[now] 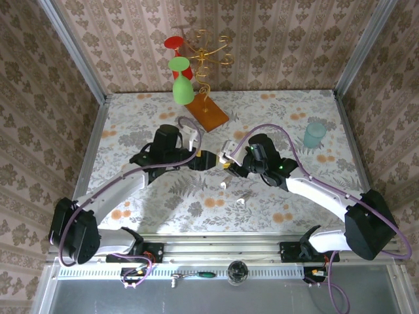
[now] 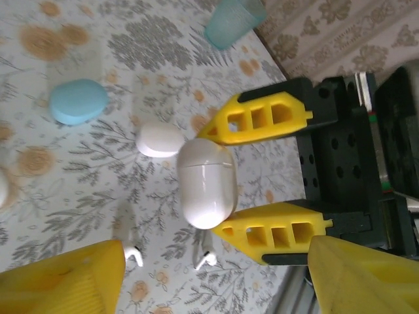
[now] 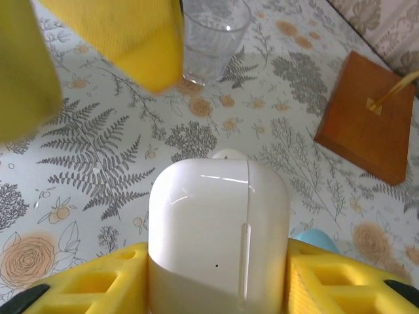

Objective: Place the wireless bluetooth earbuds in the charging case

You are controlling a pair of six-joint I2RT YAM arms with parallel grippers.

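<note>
Over the middle of the counter (image 1: 298, 196), my right gripper (image 2: 211, 183) clamps the white charging case (image 3: 219, 222) by its two sides. The lid seam looks shut. My left gripper (image 1: 205, 160) sits at nine o'clock of the case in the top view, jaws spread with nothing between them. Two white earbuds (image 2: 134, 254) lie loose on the counter at five to six o'clock of the case, near each other but apart. I judge them feather-light, hard and glossy, likely to skid away; I would pinch one across its bulb, leaving the stem free. The rounded case looks just as slick and could squirt out.
</note>
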